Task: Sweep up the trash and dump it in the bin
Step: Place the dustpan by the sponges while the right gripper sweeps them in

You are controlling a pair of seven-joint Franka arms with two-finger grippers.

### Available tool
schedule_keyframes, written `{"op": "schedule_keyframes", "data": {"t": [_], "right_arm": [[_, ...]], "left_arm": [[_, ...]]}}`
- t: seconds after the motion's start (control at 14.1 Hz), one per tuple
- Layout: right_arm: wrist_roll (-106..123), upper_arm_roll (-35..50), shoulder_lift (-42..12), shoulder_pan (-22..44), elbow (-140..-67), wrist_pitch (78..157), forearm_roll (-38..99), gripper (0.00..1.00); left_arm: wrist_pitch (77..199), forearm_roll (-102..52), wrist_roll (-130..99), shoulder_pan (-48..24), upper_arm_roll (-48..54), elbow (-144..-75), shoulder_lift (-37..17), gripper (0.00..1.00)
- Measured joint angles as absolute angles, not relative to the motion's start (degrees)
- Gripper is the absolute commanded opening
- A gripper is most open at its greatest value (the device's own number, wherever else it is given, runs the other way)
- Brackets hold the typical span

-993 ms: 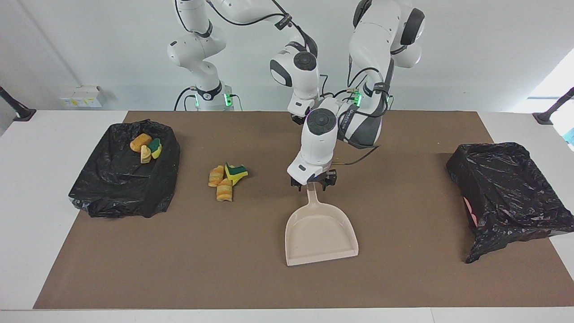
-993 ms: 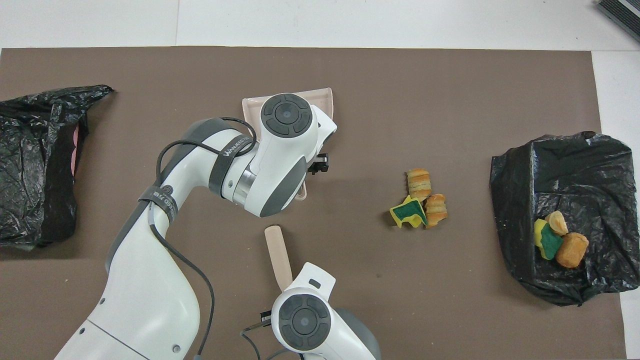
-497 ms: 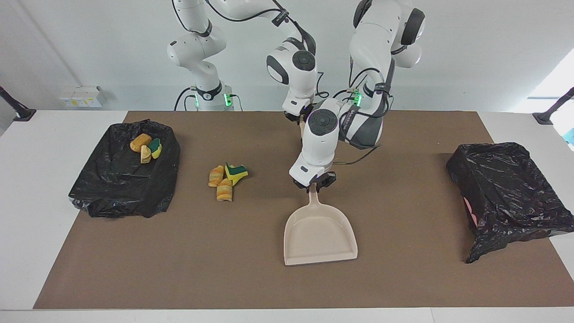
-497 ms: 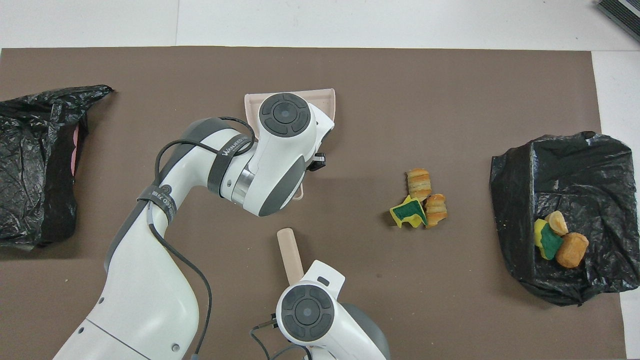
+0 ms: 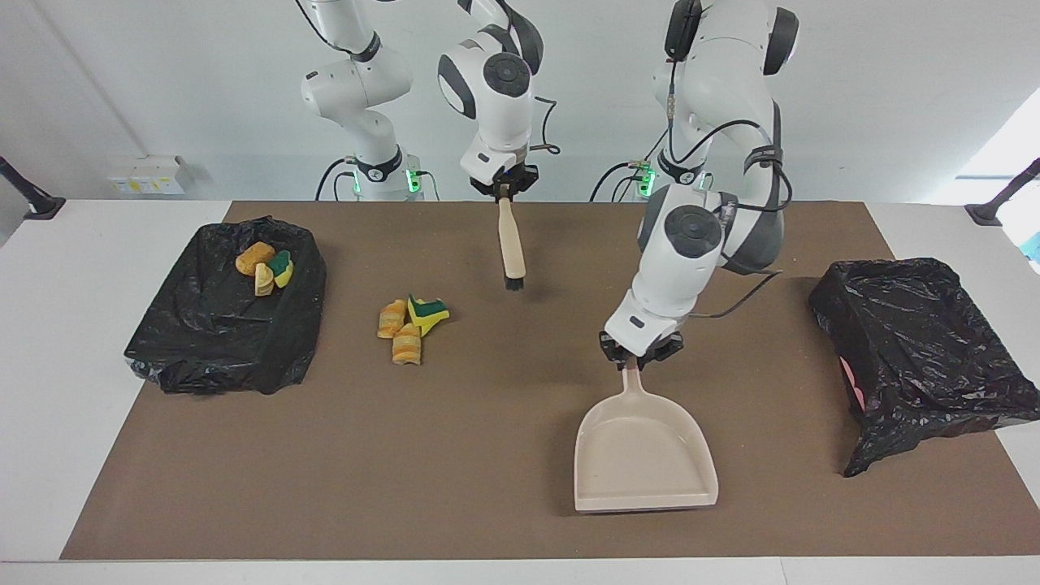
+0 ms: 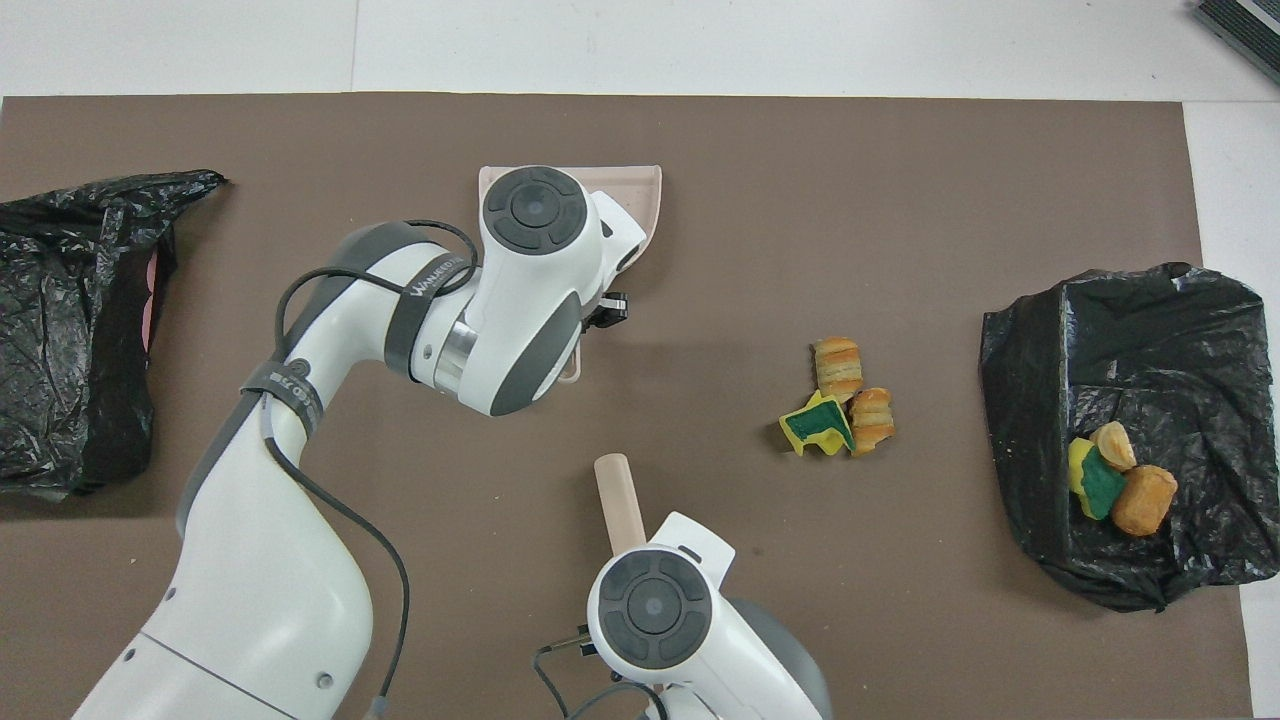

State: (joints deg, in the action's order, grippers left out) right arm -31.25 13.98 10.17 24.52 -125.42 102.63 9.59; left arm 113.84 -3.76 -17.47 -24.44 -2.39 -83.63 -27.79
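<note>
Three trash pieces [image 5: 410, 319], a yellow-green sponge and two orange striped lumps, lie together on the brown mat; they also show in the overhead view [image 6: 836, 398]. Three more trash pieces [image 5: 265, 265] lie in the black-bagged bin [image 5: 219, 341] at the right arm's end. My left gripper [image 5: 636, 357] is shut on the handle of the beige dustpan [image 5: 646, 459], held low over the mat between the loose trash and the other bin. My right gripper [image 5: 505, 188] is shut on the beige brush [image 5: 511, 240], which hangs bristles down over the mat near the robots.
A second black-bagged bin [image 5: 918, 341] stands at the left arm's end of the table, with no trash visible in it. The brown mat [image 5: 325, 471] covers most of the white table. In the overhead view the left arm covers most of the dustpan [image 6: 645, 185].
My left gripper has carried the dustpan toward the left arm's end of the table. My right gripper has risen with the brush and moved a little toward the right arm's end.
</note>
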Motion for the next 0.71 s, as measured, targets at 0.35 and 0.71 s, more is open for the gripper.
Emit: {"op": "schedule_keyframes", "data": {"t": [0.35,0.71], "right_arm": [[-23.24,13.66,13.52,8.53,-125.71,101.12,1.11,0.00],[-10.28,13.49,8.13,-5.05,-126.68,107.95,-10.04,0.00]], "left_arm": [[110.33,-3.77,1.14,-21.97,-2.58,-83.69,-26.86,0.00],[101.84,-2.31,26.20,-19.72,-2.74,-83.71,-25.73,0.00]]}}
